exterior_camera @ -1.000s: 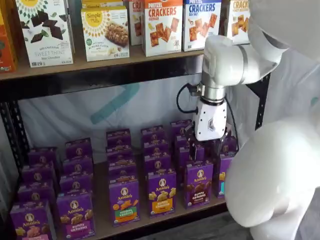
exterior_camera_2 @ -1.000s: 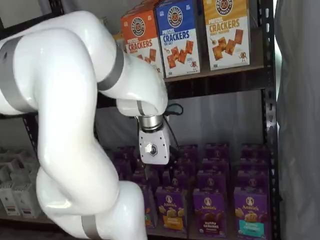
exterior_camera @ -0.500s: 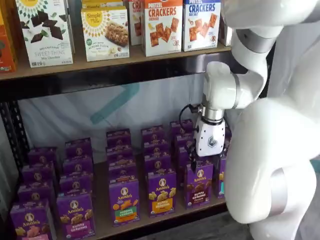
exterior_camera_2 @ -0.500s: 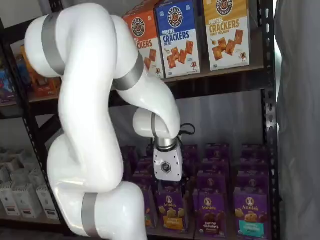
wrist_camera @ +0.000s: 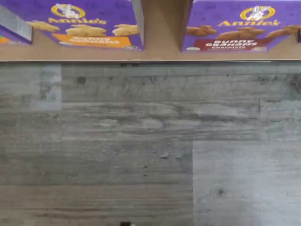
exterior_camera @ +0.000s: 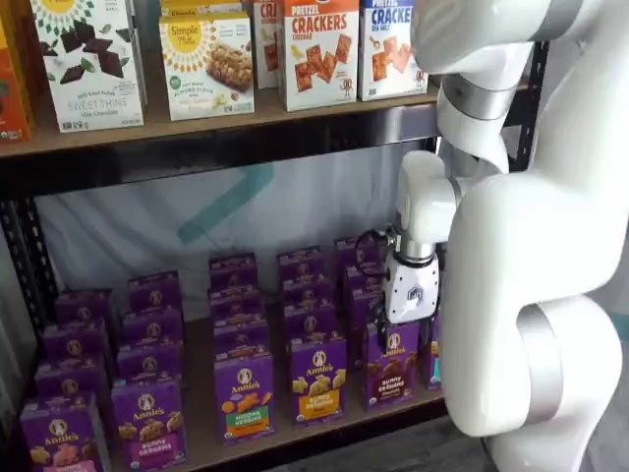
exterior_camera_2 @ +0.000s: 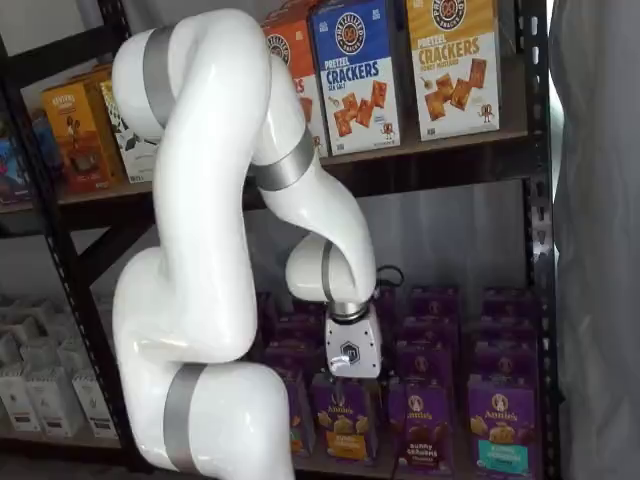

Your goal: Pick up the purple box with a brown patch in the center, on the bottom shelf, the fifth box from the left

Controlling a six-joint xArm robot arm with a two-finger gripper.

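Observation:
The purple box with a dark brown band stands upright in the front row of the bottom shelf. It shows in both shelf views, and its front face shows in the wrist view at the board's edge. My gripper hangs low, its white body just above and in front of that box's top. In a shelf view it sits over the front row. Its black fingers do not show plainly against the dark cartons, so I cannot tell their gap.
A purple carton with an orange band stands left of the target and also shows in the wrist view. A teal-patch carton stands to its right. Cracker boxes fill the higher board. My bulky white arm is in front. Grey floor lies below.
The gripper has come down from mid-height to just above the front row of the bottom shelf. The arm's upper links have swung upward and back.

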